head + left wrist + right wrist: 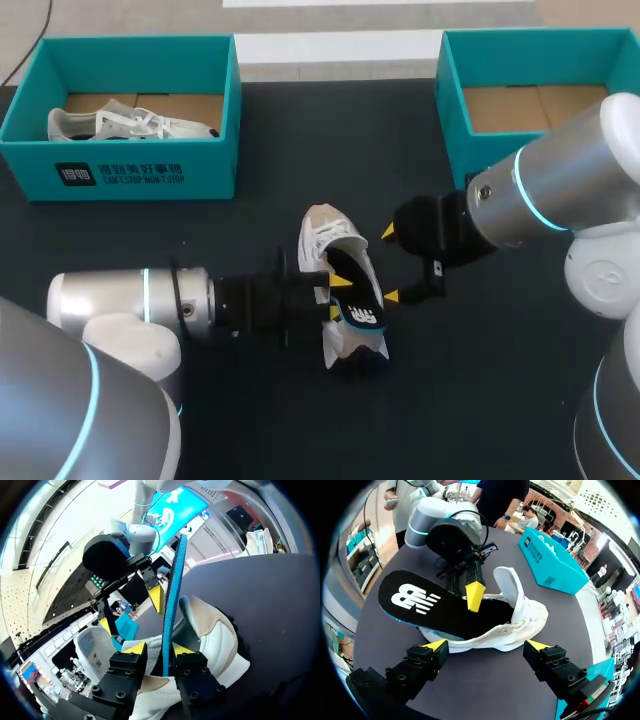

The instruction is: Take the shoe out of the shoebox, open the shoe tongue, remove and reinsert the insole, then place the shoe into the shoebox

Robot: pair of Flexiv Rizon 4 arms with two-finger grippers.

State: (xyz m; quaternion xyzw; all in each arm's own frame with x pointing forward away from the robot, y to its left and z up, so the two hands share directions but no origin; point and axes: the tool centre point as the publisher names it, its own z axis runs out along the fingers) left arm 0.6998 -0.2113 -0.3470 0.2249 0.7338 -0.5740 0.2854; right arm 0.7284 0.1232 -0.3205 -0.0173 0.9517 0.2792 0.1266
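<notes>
Left gripper point(159, 649) tight on thin, flat black insole point(435, 607) in white fabric shoe point(520, 625); right gripper point(486, 645) wide open.

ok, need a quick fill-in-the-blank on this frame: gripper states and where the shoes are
1. The left gripper is shut on the ___.
2. The right gripper is ___, with the white shoe ahead of it.
3. The other shoe lies in the shoebox at the head view's ___.
Missing: insole; open; left.
</notes>
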